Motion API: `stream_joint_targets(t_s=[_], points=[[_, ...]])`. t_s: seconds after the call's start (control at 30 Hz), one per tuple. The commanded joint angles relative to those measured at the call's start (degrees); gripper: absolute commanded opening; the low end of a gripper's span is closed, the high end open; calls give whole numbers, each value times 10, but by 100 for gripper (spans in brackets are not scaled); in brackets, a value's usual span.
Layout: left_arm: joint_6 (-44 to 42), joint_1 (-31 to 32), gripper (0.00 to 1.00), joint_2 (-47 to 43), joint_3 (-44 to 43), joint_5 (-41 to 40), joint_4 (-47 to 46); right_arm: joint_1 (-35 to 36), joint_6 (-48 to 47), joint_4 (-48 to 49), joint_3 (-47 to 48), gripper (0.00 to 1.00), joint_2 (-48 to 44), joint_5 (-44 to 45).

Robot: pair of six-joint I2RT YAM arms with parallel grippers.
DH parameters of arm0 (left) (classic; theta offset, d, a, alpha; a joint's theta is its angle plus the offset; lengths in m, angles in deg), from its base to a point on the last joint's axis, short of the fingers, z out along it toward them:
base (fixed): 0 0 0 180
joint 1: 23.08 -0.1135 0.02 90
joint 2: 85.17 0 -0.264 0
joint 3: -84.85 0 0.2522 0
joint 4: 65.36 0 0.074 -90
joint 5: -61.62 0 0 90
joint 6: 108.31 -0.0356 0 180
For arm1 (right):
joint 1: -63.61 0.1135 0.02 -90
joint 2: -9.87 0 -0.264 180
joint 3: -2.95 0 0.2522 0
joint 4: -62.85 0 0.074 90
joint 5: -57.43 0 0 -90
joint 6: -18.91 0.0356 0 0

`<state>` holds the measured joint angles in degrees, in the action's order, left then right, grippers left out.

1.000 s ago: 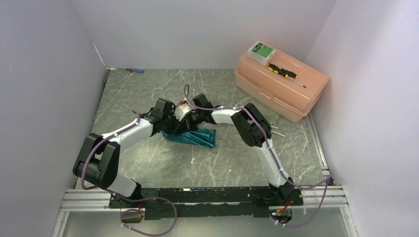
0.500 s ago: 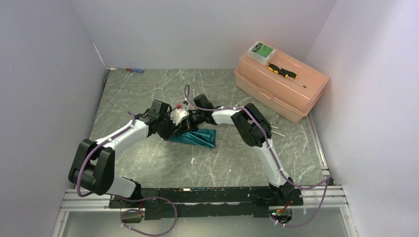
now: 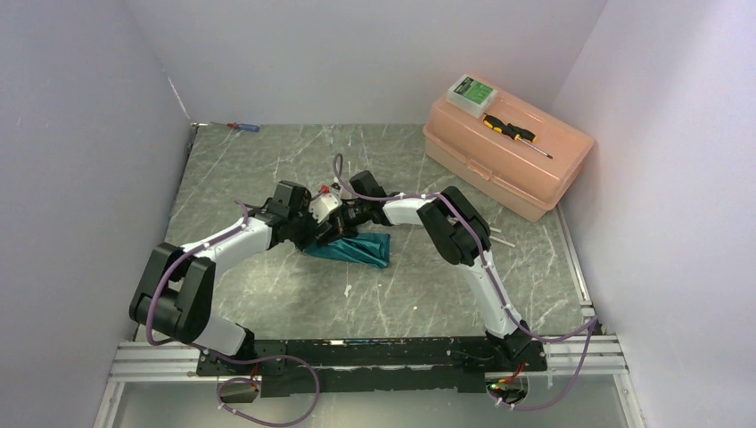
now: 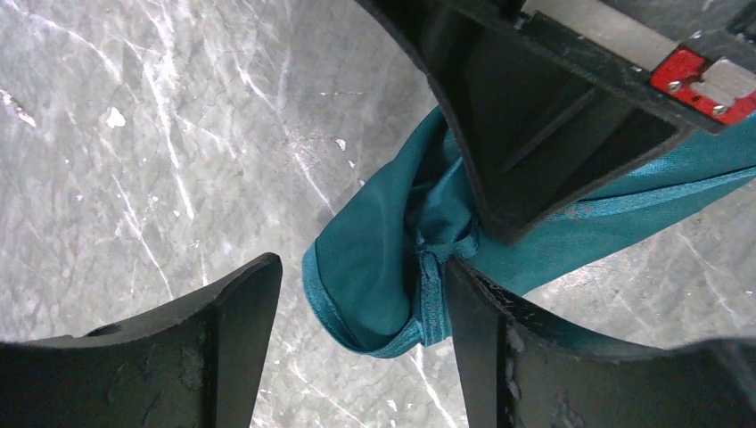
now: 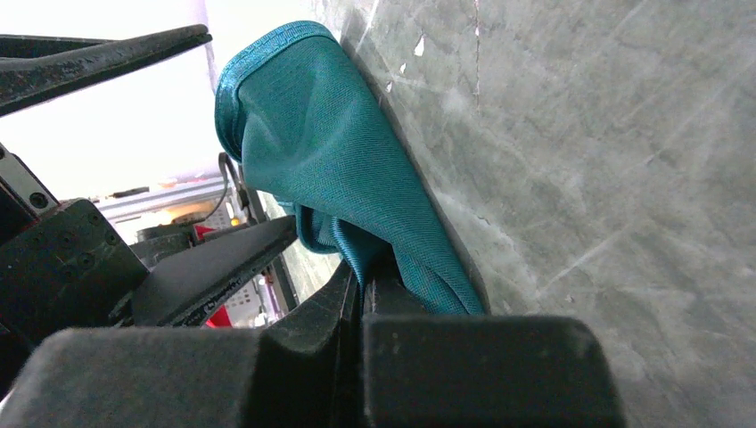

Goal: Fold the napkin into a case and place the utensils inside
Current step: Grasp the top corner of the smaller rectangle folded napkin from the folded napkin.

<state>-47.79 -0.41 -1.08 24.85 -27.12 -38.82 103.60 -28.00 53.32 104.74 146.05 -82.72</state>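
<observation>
1. The napkin (image 3: 355,247) lies bunched, well apart from the toolbox (image 3: 508,147), on its near side.
2. The right gripper (image 5: 361,287) is clamped on a fold, anchoring it.
3. The left gripper (image 4: 357,299) stands apart astride the napkin's end, apparently free to regrip.

Top view: the wrists (image 3: 312,218) cover the left end of the napkin (image 3: 367,247). White sticks (image 3: 501,239) by the right elbow (image 3: 455,227) are part-hidden and too small to count.
Left wrist view: the right claw (image 4: 499,227) masks the napkin's middle; its right end runs off frame.
Right wrist view: the pinched fold vanishes between clamped jaws; beyond is glare, unreadable.
</observation>
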Motion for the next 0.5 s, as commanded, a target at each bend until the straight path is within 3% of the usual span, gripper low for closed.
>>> stream_joint_targets(t_s=[0.0,0.23,0.47], points=[[7,3,73,3,-7,38,-7,2,-29,-78,-27,0,33,55],[-24,4,70,12,20,-9,-60,2,-19,-62,-32,0,29,48],[-29,5,62,24,31,19,-78,2,-12,-52,-31,0,24,39]])
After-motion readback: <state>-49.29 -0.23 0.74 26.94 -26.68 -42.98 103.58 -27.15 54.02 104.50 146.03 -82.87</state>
